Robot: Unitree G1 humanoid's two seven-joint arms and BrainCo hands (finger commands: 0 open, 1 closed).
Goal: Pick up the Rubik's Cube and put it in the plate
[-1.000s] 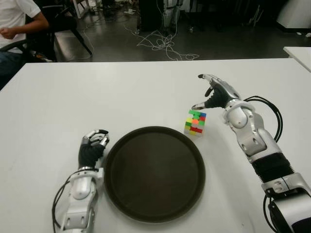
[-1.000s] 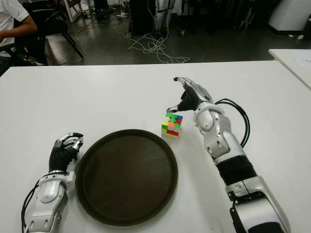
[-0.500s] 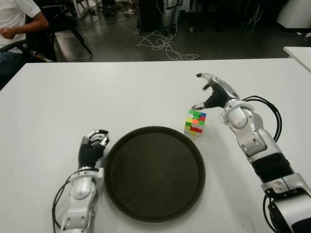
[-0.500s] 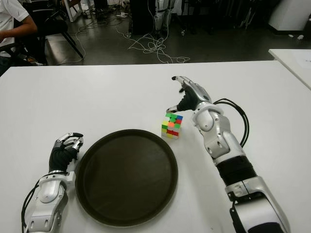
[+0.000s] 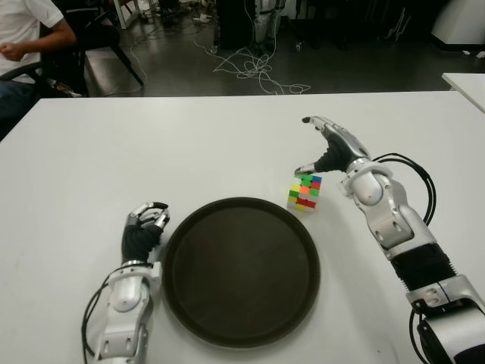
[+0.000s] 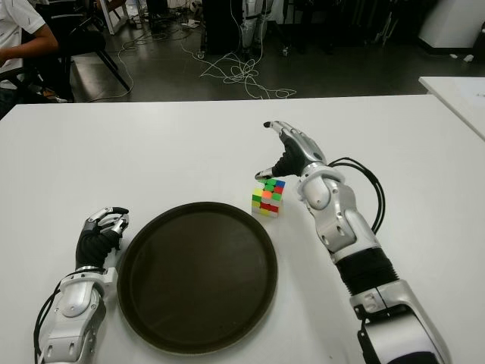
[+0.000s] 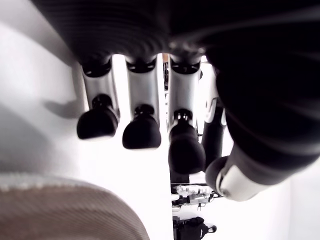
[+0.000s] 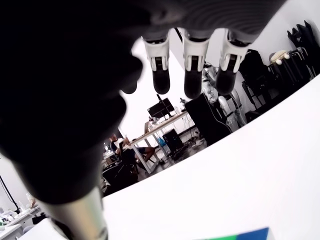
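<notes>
1. On the white desk (image 5: 227, 136): a round, dark brown plate (image 5: 241, 270), near the front edge and roughly central, with nothing in it.
2. Just beyond the plate's far right rim: a Rubik's Cube (image 5: 304, 191), standing on the desk close to the rim, though whether the two touch cannot be told. Green, yellow, red, blue and orange squares show on its faces.
3. Above and just behind the cube: the right hand (image 5: 333, 148), palm turned sideways. Its fingers (image 8: 194, 75) are extended and spread, holding nothing; the thumb tip comes down close to the cube's top far edge, and contact cannot be confirmed. In the right wrist view a green and blue corner of the cube shows at the frame edge below the hand.
4. Just left of the plate: the left hand (image 5: 144, 227), idle. Its fingers (image 7: 141, 131) are curled inward and hold nothing.
5. Along the right forearm: black cables (image 5: 420, 178), looping out over the desk.
6. Beyond the desk: a dark floor with loose white cable (image 5: 254, 72), and a seated person (image 5: 26, 38) at the far left corner.
7. At the far right: part of a second white desk (image 5: 466, 83).
</notes>
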